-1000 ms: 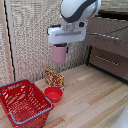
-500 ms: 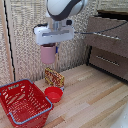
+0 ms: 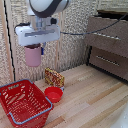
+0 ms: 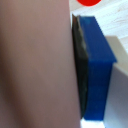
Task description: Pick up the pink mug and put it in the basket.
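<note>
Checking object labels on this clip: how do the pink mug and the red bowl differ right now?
The pink mug is pale pink, tall and cylindrical; the red bowl is bright red and shallow. The mug hangs in the air, held by the gripper, while the bowl rests on the wooden floor. Both look plain.

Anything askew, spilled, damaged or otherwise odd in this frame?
Nothing stands out. The gripper holds the pink mug upright in the air; the basket, red bowl and patterned packet sit on the wooden floor, no spill visible.
</note>
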